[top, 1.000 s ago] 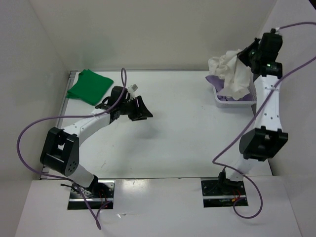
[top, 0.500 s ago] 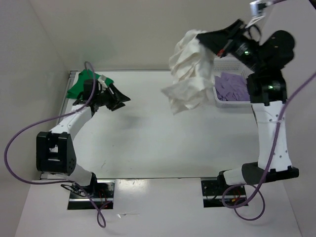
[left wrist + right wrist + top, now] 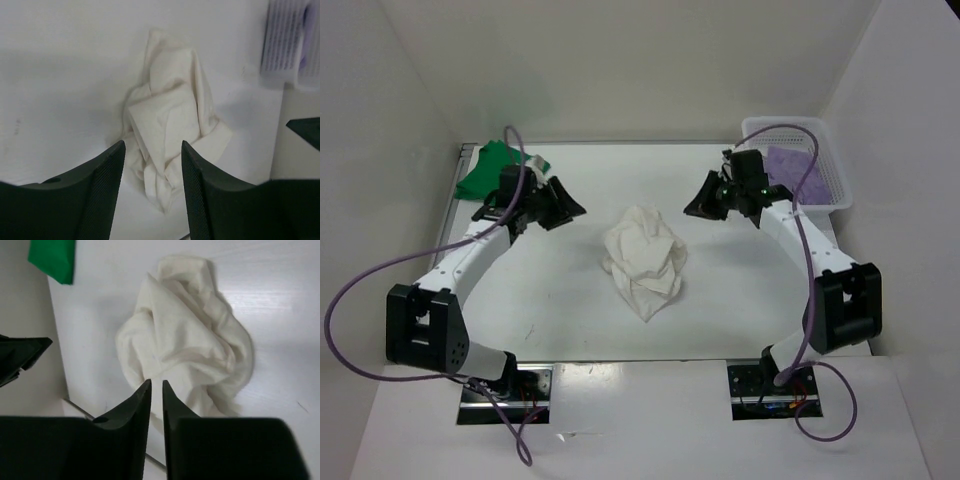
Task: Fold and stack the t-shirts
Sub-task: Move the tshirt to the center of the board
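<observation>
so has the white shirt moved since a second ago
Yes. The white shirt hung bunched over the basket; now it lies crumpled on the table, left of the basket and nearer the arm bases, free of the right gripper.

Reaches forward and inward with both arms, tips facing each other; holds left gripper (image 3: 568, 206) wide apart, right gripper (image 3: 692, 206) narrowly parted, both empty

Probably a robotics lab: plain white walls (image 3: 620, 70) box in a white table (image 3: 570, 300).
</observation>
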You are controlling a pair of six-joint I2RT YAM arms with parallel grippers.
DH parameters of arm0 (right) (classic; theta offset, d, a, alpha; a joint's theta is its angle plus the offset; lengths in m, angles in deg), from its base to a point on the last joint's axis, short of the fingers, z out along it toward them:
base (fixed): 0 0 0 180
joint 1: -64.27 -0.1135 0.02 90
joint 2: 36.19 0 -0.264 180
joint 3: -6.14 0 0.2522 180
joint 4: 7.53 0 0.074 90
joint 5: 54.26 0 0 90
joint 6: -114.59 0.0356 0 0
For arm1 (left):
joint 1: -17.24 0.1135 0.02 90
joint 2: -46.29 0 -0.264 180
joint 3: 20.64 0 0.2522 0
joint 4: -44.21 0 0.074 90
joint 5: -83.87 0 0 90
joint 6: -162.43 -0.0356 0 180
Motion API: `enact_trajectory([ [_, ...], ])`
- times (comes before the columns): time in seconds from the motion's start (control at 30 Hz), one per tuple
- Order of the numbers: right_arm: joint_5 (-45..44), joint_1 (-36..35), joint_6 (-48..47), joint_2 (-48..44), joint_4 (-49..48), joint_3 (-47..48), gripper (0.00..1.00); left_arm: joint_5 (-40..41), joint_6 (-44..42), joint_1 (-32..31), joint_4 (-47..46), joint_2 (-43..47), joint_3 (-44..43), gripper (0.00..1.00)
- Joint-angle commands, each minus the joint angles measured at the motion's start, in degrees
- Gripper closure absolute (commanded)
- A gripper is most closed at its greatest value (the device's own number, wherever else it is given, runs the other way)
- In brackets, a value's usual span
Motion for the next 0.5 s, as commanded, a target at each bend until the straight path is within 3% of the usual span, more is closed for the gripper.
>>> enact_trajectory([
  [0.0,-5.67,-3.46,-2.8,-5.07,2.78,-9.17,0.87,4.01,-5.35,-9.63,3.79,-2.32,1.36,0.44],
  [0.1,-5.33,-7.67,-0.68,-5.87,0.25,-14.02,0.82,5.42,-5.36,-13.17,3.27,-5.48,3.02,0.43],
  [0.13,-4.8,-9.08,0.54,-5.87,-0.29,-14.04,0.77,4.81,-3.71,-13.7,2.13,-6.27,3.9,0.43],
  [0.17,-4.79,-11.7,0.55,-5.87,-0.29,-14.74,0.62,3.59,-2.91,-13.71,-0.66,-6.28,4.69,0.42],
  [0.27,-6.02,-14.27,1.95,-4.55,-0.91,-14.74,0.49,1.56,-1.06,-13.71,-2.0,-8.04,5.32,0.42],
  [0.47,-8.48,-14.28,3.8,-2.98,-4.41,-14.57,0.47,1.56,0.52,-14.24,-2.63,-1.11,10.58,0.43],
])
